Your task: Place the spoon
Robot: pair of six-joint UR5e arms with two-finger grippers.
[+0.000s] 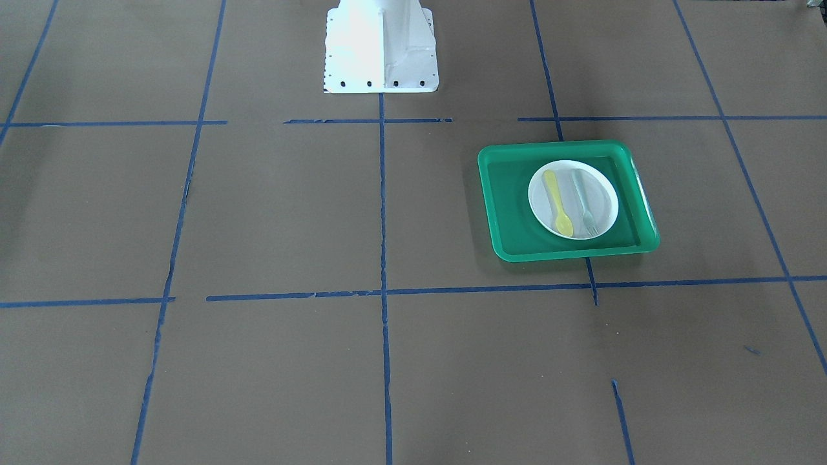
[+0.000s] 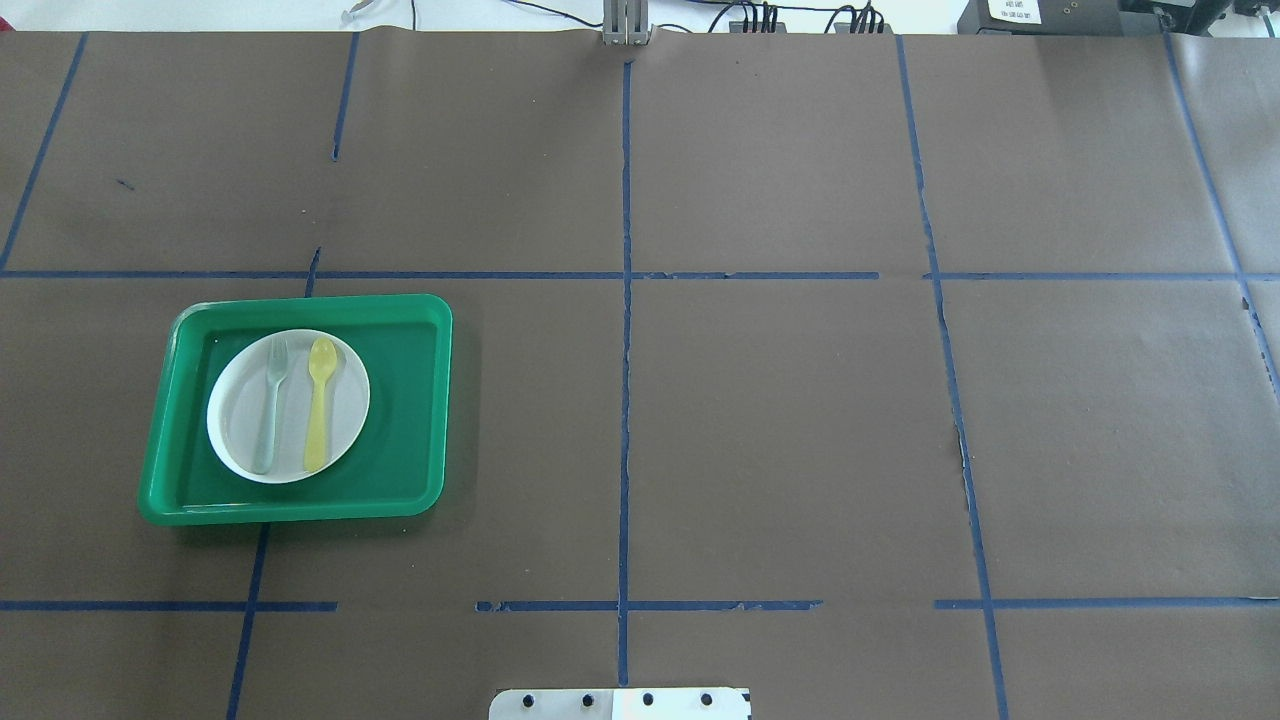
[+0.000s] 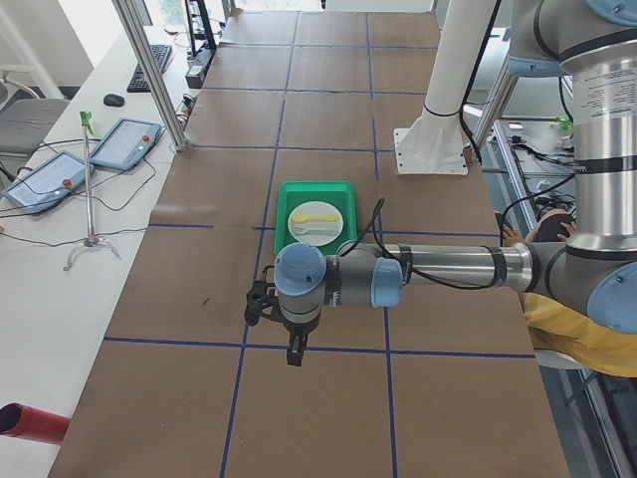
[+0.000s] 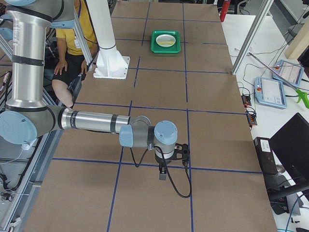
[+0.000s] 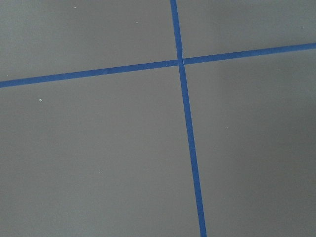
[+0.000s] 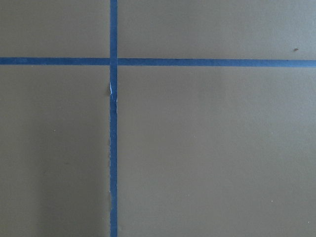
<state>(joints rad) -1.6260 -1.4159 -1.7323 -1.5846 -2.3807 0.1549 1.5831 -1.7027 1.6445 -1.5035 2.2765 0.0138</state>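
The yellow spoon (image 1: 557, 203) lies flat on a white plate (image 1: 604, 197) inside a green tray (image 1: 510, 194), beside a pale grey-green fork (image 1: 585, 203). In the overhead view the spoon (image 2: 319, 403) is on the plate's right half, bowl end toward the far side. My left gripper (image 3: 291, 351) shows only in the exterior left view, hanging over bare table well short of the tray. My right gripper (image 4: 162, 171) shows only in the exterior right view, far from the tray (image 4: 165, 41). I cannot tell whether either is open or shut.
Brown paper with blue tape lines (image 2: 625, 400) covers the table. The robot's white base (image 1: 380, 48) stands at the table's middle edge. Both wrist views show only paper and tape. Tablets (image 3: 124, 142) and a stand lie on the side bench.
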